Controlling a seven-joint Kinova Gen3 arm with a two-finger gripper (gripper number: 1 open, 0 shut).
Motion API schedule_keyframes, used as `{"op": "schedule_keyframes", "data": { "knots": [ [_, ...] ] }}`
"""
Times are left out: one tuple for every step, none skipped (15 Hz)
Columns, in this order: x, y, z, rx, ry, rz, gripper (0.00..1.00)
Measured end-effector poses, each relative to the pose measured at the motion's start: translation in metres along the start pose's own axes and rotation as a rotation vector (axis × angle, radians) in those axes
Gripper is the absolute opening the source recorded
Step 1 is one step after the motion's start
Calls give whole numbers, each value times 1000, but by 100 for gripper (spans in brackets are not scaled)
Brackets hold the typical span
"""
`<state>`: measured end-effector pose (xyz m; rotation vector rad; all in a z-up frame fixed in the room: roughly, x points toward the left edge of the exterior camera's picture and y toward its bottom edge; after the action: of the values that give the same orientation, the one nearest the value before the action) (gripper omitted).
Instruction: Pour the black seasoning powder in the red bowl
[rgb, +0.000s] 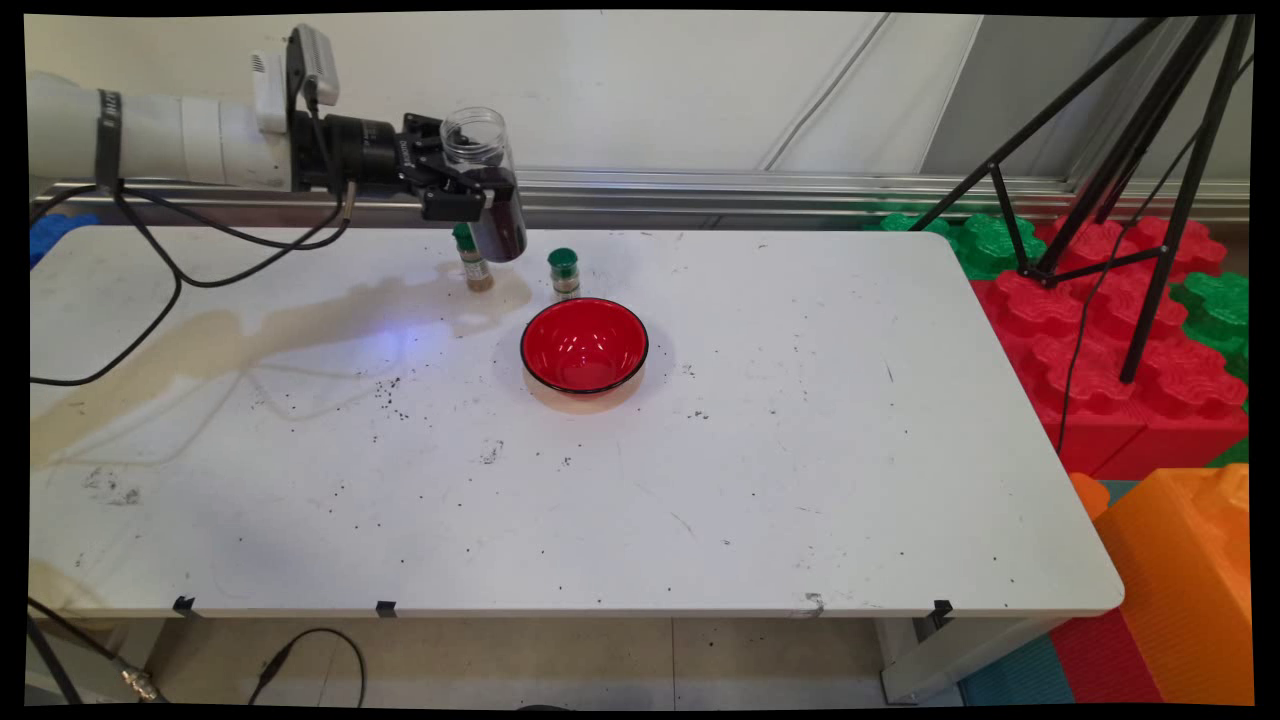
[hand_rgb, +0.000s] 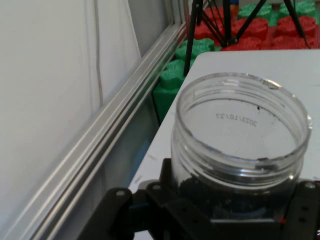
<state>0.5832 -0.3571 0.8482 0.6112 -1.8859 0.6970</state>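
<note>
Clear plastic jar (rgb: 487, 180), dark grains inside, sits pinched in the gripper (rgb: 470, 195) at upper left of frame, above two green-capped bottles (rgb: 563, 272) and red bowl (rgb: 584, 346).

We see a clear glossy plastic jar (rgb: 487, 180) in the matt black gripper (rgb: 470, 190); below-right of it a glossy red bowl (rgb: 584, 346); underneath, a smooth, stained white table (rgb: 800, 450).
</note>
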Motion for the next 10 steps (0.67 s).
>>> {"op": "schedule_keyframes", "data": {
  "knots": [
    [1, 1, 2, 2, -2, 23, 0],
    [1, 1, 4, 2, -5, 47, 0],
    [1, 2, 7, 2, -8, 79, 0],
    [1, 3, 9, 1, -10, 107, 0],
    [1, 4, 11, 0, -12, 125, 0],
    [0, 5, 13, -1, -14, 156, 0],
    [0, 6, 15, -3, -15, 176, 0],
    [0, 7, 17, -4, -16, 210, 0],
    [0, 8, 18, -6, -16, 232, 0],
    [0, 9, 21, -7, -16, 267, 0]
  ]
}}
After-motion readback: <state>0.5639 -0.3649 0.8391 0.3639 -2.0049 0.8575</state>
